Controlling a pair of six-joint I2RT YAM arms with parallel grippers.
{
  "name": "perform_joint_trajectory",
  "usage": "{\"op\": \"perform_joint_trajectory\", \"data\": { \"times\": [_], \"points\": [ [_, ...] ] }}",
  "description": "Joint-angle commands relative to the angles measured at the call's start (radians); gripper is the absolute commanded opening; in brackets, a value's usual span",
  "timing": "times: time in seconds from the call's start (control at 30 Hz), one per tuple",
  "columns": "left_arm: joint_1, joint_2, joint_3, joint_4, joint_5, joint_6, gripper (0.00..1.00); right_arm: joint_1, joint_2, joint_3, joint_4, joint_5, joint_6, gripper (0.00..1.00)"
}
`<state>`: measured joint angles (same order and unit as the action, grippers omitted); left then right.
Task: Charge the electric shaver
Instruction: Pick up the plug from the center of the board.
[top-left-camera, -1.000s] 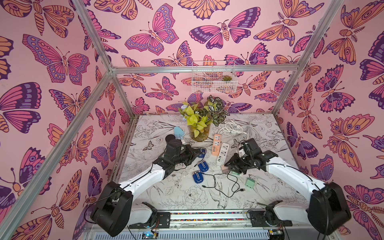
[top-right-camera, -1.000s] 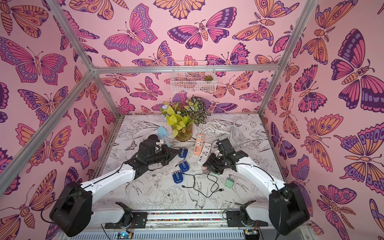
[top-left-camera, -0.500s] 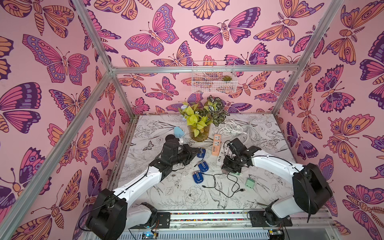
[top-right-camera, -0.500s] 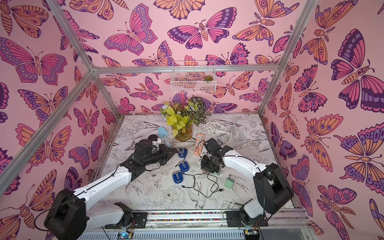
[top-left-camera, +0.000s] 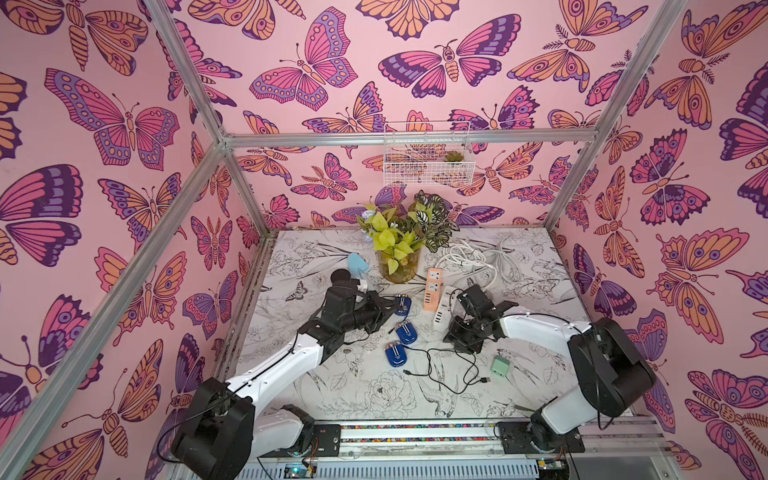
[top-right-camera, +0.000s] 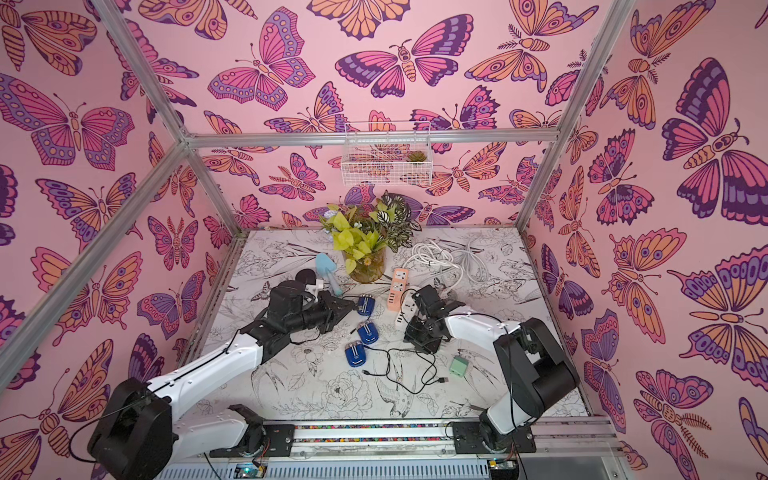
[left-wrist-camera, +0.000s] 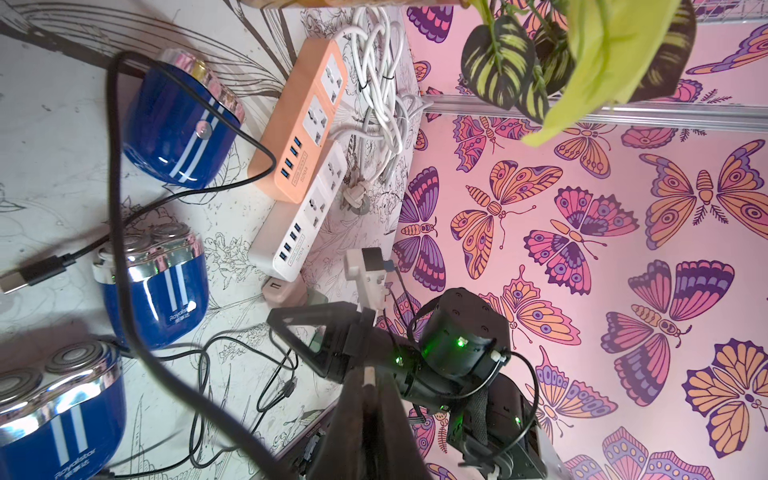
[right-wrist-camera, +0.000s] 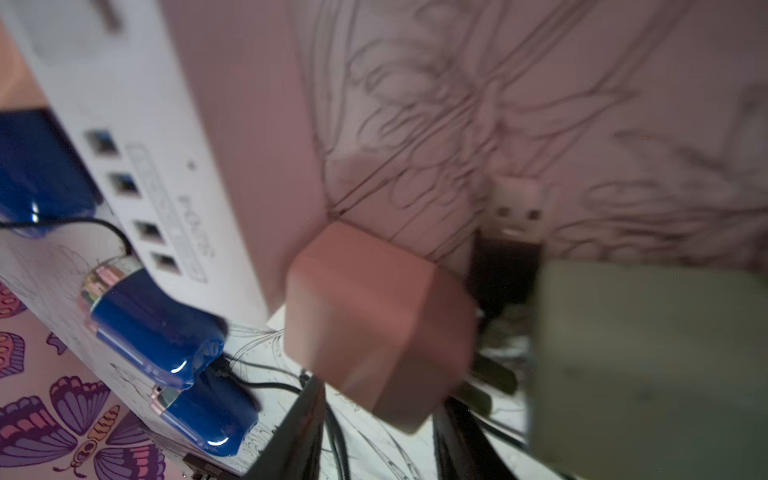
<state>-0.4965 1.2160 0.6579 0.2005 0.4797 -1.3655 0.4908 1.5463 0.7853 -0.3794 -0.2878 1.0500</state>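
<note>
Closest to me on the desk (top-left-camera: 374, 399), a loose black cable (top-left-camera: 440, 370) lies in loops. Its plug end is free, and a green adapter (top-left-camera: 500, 365) sits near it. Just past them is the nearest shaver (top-left-camera: 395, 354), then the middle shaver (top-left-camera: 406, 332); both are blue and both rest on the desk.

Level with those, my right gripper (right-wrist-camera: 382, 390) sits low at the near end of the white power strip (top-left-camera: 442, 309). Its fingers (right-wrist-camera: 303, 424) stand apart on either side of a pink adapter (right-wrist-camera: 374, 324). The right wrist view shows that they do not clamp it yet.

Farther in, my left gripper (top-left-camera: 386, 306) is closed, with its tip high above the desk. A black lead (left-wrist-camera: 116, 208) crosses the far shaver, and I cannot tell whether the gripper pinches it.

Beyond lie the orange power strip (top-left-camera: 433, 289), a vase of leaves (top-left-camera: 399, 266) and a tangle of white cords (top-left-camera: 478, 255). A wire basket (top-left-camera: 428, 166) hangs on the back wall.
</note>
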Motion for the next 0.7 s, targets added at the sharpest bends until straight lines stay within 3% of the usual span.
{"op": "perform_joint_trajectory", "data": {
  "times": [0.0,0.23,0.4,0.67],
  "points": [
    [0.008,-0.026,-0.021,-0.015,0.019,0.011,0.00,-0.072,-0.051,-0.037,0.066,0.021,0.017,0.45],
    [0.012,-0.020,-0.012,-0.015,0.033,0.014,0.00,-0.183,0.018,0.038,0.156,-0.027,0.055,0.46],
    [0.013,-0.002,-0.002,-0.010,0.045,0.014,0.00,-0.202,0.018,0.083,0.072,0.006,0.035,0.46],
    [0.014,0.046,0.032,0.016,0.066,0.016,0.00,-0.263,-0.074,0.026,0.050,0.015,0.090,0.47]
  ]
}}
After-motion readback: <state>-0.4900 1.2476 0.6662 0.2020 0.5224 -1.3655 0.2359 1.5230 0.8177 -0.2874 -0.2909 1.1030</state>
